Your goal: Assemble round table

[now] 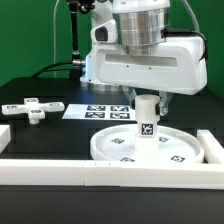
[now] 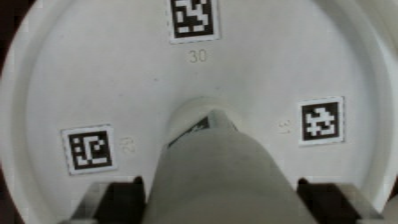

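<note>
The large rimmed round disc lies flat on the black table, tags facing up. The short thick leg stands upright at its middle, a tag on its side. My gripper reaches down from above and is shut on the top of the leg. In the wrist view the leg runs down to the disc, and my gripper has a dark finger pressed against each side of it. The small cross-shaped foot lies apart at the exterior view's left.
The marker board lies behind the disc. A long white rail runs along the front, another stands at the exterior view's right, and a short piece is at the left edge.
</note>
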Controlling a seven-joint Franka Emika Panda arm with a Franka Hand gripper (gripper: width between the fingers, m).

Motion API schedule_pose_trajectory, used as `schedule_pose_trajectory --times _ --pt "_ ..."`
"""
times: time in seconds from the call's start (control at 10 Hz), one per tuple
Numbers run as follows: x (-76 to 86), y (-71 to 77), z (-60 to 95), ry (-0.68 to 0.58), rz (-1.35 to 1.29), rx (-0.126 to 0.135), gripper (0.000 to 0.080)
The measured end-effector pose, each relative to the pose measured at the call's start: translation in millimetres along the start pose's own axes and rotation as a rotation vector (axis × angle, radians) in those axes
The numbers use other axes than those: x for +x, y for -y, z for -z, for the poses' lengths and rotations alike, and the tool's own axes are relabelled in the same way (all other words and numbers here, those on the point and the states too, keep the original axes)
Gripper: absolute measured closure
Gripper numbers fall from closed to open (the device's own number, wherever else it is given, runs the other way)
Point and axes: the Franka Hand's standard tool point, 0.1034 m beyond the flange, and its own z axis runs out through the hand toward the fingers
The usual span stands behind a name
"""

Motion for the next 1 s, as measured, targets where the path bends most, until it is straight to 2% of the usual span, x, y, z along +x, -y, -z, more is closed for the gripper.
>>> schedule_pose_trajectory --times 0.3,0.4,1.0 --pt "-0.4 0.9 -0.2 0.003 -0.163 0.007 0.0390" --pt "1.1 1.4 -0.4 0.007 -0.265 0.029 0.0390" --pt "1.7 5.2 -1.0 0.075 -0.904 0.116 0.0390"
